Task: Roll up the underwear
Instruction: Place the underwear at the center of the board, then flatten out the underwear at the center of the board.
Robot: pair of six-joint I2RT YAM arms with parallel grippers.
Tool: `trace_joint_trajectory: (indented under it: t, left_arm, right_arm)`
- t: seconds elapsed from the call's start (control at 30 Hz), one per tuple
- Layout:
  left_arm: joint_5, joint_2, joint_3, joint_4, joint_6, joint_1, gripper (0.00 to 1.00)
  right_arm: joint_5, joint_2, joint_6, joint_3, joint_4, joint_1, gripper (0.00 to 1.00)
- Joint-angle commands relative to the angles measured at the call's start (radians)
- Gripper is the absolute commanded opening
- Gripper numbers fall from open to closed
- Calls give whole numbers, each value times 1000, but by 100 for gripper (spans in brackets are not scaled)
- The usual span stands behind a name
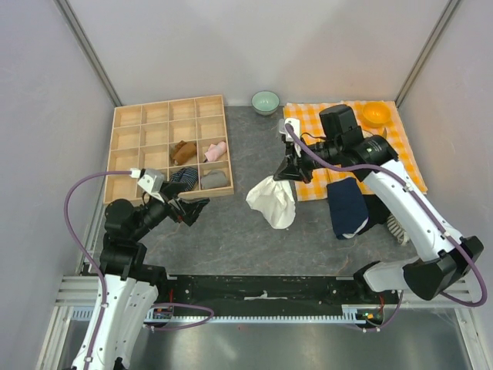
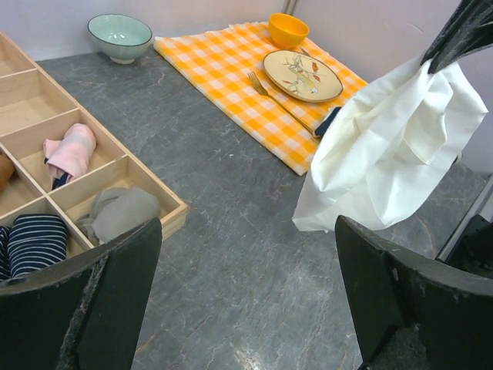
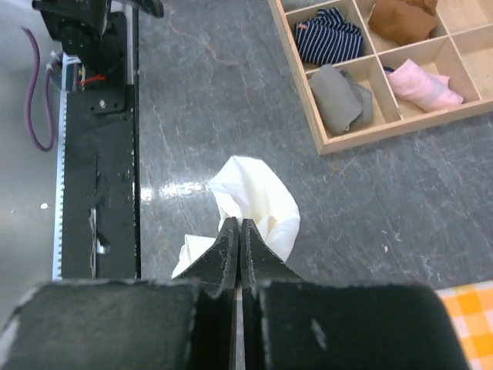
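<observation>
Pinching the cream-white underwear [image 1: 271, 202] by its top edge, the right gripper [image 1: 288, 173] has its jaws clenched tight on the cloth, which hangs in a loose, crumpled bunch over the grey table [image 1: 231, 239], between the wooden tray [image 1: 166, 102] and the checked cloth [image 1: 308, 187]. Whether its lowest fold brushes the surface cannot be told. The left gripper [image 1: 194, 210] hovers just in front of the tray's near corner with its jaws spread wide and nothing between them, facing the hanging garment. This looks like the lift-and-carry step, with no rolling begun: the cloth is bunched rather than flat. The next move probably calls for lowering it onto bare table and dragging it out so it lies smooth, perhaps with the free left gripper pinning or pulling an opposite edge. Soft, limp fabric like this will likely fold on itself if dropped straight down, so a slow sideways lay seems wiser.
</observation>
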Motion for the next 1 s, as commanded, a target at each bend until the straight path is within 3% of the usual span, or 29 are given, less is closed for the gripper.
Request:
trace_joint_trajectory:
  t: [0.0, 0.03, 0.07, 0.13, 0.2, 0.27, 0.4, 0.43, 0.53, 0.6, 0.73, 0.97]
  left_arm:
    - [34, 5, -4, 45, -28, 8, 99]
    - [40, 6, -4, 49, -29, 8, 99]
    - [40, 9, -5, 49, -31, 8, 99]
    - [48, 12, -5, 53, -32, 8, 99]
    - [52, 15, -9, 55, -37, 8, 99]
    - [56, 17, -12, 56, -41, 8, 99]
    - [63, 31, -13, 65, -49, 8, 99]
    - [68, 38, -13, 65, -51, 8, 99]
    - [91, 63, -16, 76, -63, 8, 97]
    - [100, 78, -16, 81, -69, 9, 95]
    - [123, 121, -12, 81, -78, 8, 91]
    - [102, 121, -9, 65, -66, 8, 90]
  right_arm:
    - [-14, -13, 236, -131, 249, 2, 2]
    - [20, -25, 279, -191, 377, 2, 3]
    - [67, -22, 357, -302, 433, 2, 12]
    - [278, 13, 399, -387, 545, -17, 20]
    - [488, 80, 392, -419, 558, -84, 22]
    - [534, 114, 374, -393, 556, -157, 25]
    - [517, 53, 300, -441, 586, -223, 43]
    - [450, 36, 276, -458, 583, -223, 52]
    - [158, 7, 102, -509, 459, -218, 61]
    - [105, 31, 32, -526, 355, -162, 61]
    - [251, 56, -74, -590, 331, -24, 63]
    - [546, 119, 36, -616, 480, 130, 63]
